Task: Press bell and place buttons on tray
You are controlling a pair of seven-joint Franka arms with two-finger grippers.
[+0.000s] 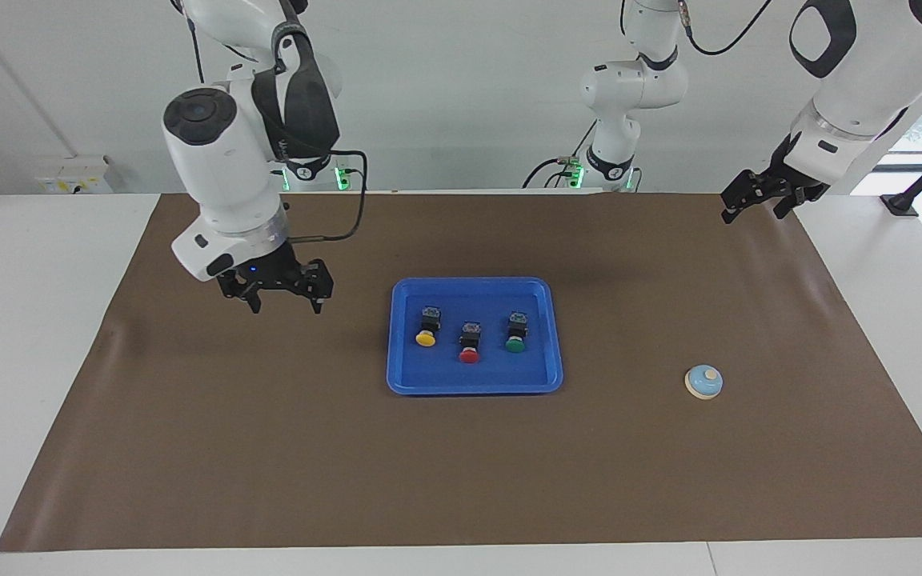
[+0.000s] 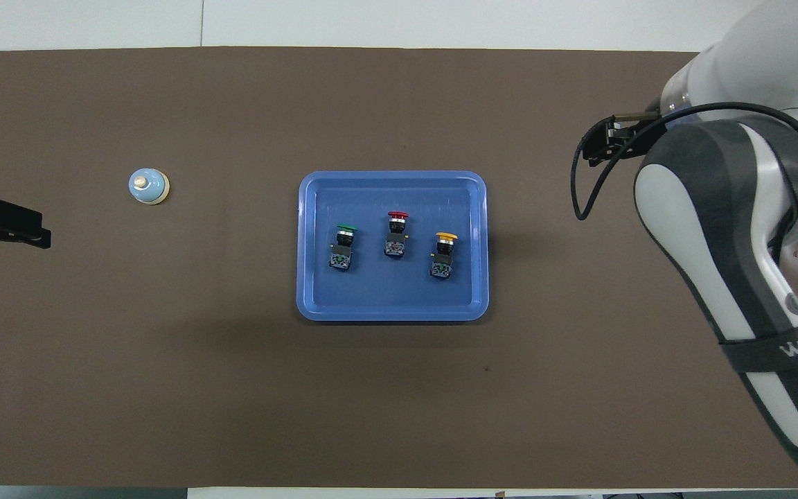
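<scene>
Right gripper [image 1: 283,298]: jaws spread wide, holding nothing, hanging over bare brown mat [image 1: 269,448] between the tray and the right arm's end of the table. Left gripper [image 1: 757,196]: fingers apart as well, nothing between them, waiting over the mat at the left arm's end, about midway along that side.

All three buttons lie inside the blue tray [image 1: 545,382] at mid-mat, caps toward the edge away from the robots: yellow button [image 1: 426,337] toward the right arm's end, red button [image 1: 469,354] in the middle, green button [image 1: 515,344] toward the left arm's end. None touch each other or the rim. Placing looks done.

What's left, as I read it, is the bell [image 1: 703,382]. It sits on the mat well apart from the tray, toward the left arm's end and closer to the edge away from the robots.

How I'd do it:
- use the left arm, it's the closer one; park the right arm clear.
- bring the fingers together first so there's one solid tip.
- centre over the tan knob, come straight down, short press, straight lift.
- off-centre contact will skid the dome across the mat instead of ringing it.
</scene>
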